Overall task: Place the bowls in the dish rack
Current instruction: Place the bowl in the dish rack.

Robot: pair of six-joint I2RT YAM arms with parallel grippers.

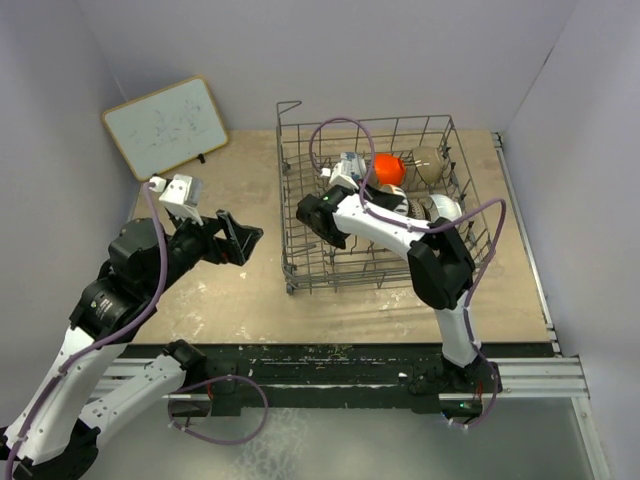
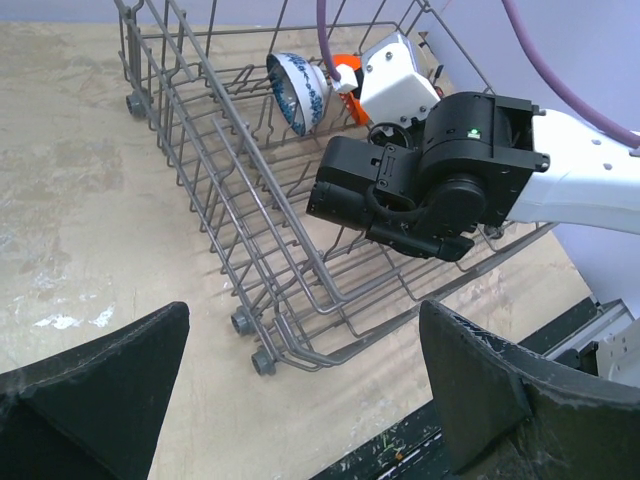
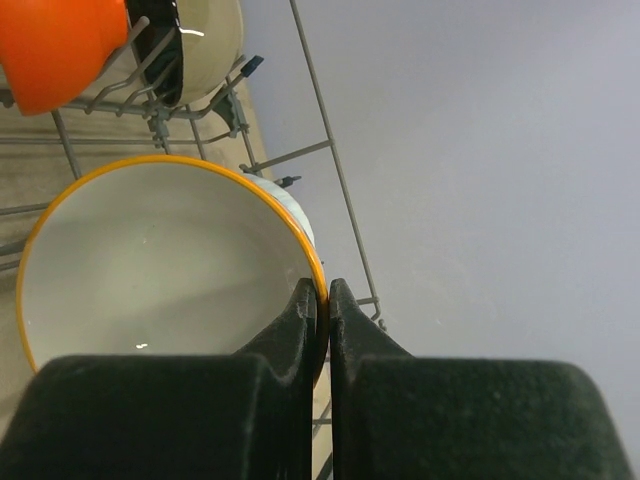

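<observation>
The right gripper (image 3: 322,292) is inside the dish rack (image 1: 284,190), its fingers pinching the rim of the orange-rimmed bowl (image 3: 150,270). That bowl is in the rack, near its middle. The left gripper (image 1: 238,238) hovers just left of the rack, fingers spread wide and holding nothing.

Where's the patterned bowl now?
Left wrist view: the blue-and-white patterned bowl stands on edge in the grey wire dish rack, beside the orange-red bowl.

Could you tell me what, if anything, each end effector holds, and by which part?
Right end effector pinches the orange-rimmed bowl by its rim; left end effector holds nothing.
</observation>
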